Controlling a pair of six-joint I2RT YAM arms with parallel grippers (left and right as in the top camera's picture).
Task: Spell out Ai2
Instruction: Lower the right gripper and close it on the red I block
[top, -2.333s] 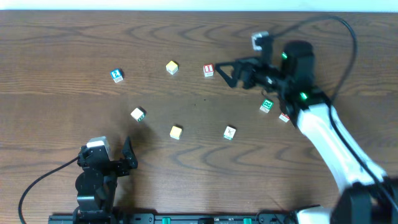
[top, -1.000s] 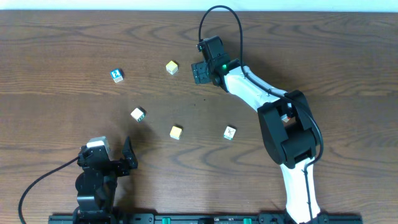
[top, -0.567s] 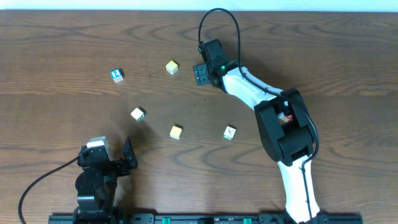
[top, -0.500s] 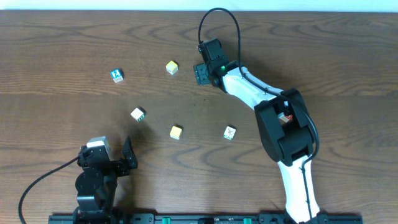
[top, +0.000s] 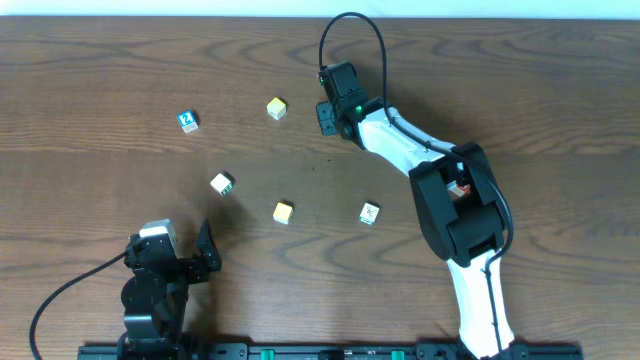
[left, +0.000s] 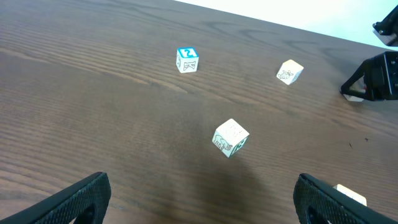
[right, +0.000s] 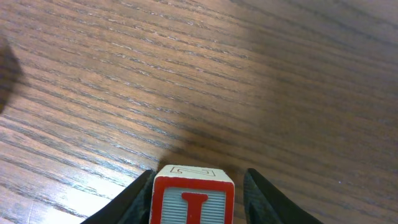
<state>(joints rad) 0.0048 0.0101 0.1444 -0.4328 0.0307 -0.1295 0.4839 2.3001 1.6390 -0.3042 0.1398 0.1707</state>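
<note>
Your right tool (top: 327, 117) is clamping the I cube (right: 193, 199) at twelve o'clock, and your left tool (left: 205, 196) is idling wide. The 2 cube (top: 187, 121) is sitting at ten; nothing is spelled yet.

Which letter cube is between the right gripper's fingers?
The red-framed "I" cube: it alone sits between the fingers of the right gripper. The blue-framed "2" cube and the yellow cube lie apart from it on the table.
</note>
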